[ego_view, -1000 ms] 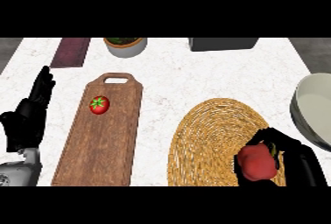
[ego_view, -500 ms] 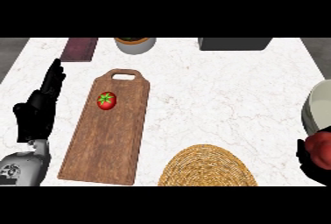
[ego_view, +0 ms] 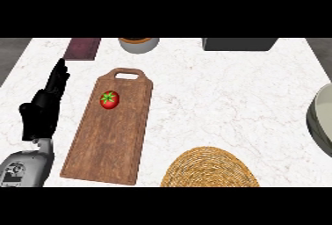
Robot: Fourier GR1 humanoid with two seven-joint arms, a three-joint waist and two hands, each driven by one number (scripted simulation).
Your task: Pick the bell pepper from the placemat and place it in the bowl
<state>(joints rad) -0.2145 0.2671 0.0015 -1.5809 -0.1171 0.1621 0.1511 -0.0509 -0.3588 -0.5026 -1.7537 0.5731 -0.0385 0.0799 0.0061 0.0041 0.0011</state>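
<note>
The woven straw placemat (ego_view: 209,169) lies at the lower middle of the head view with nothing on it. Part of the pale bowl (ego_view: 322,119) shows at the right edge. The bell pepper is not visible, and neither is my right hand. My left hand (ego_view: 44,105) rests open at the left edge with its fingers pointing up, beside the wooden board and holding nothing.
A long wooden cutting board (ego_view: 110,127) with a handle hole lies left of centre, and a small red tomato (ego_view: 109,99) sits on it. At the counter's far edge are a dark red flat item (ego_view: 84,47), a round pot (ego_view: 138,44) and a dark box (ego_view: 240,43).
My right hand, shut on the red pepper, went from over the placemat to the right edge beside the bowl and then out of view. The placemat now lies lower in the view.
</note>
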